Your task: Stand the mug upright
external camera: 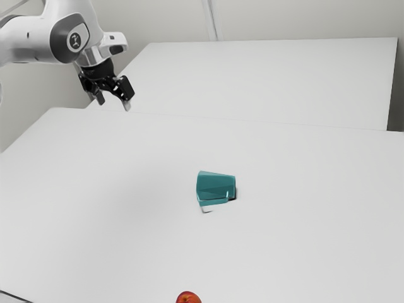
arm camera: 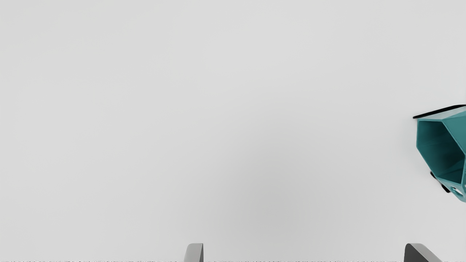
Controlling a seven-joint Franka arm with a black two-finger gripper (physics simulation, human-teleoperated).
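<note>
Around mid-frame in the exterior view, the teal faceted mug (external camera: 216, 187) is flopped on its side, mouth pointing frame-left, down and right from that wide-open two-finger gripper (external camera: 114, 105) up top-left.

White arm reaching in, black hand (external camera: 114, 105) raised, tilted downward, fingers spread apart

Exterior view crops the red fruit (external camera: 189, 298) at 6 o'clock and the arm (external camera: 31, 39) at 10 o'clock, while wrist view cuts off the mug (arm camera: 444, 149) short of its base and the fingers (arm camera: 194, 253) behind their tips.
</note>
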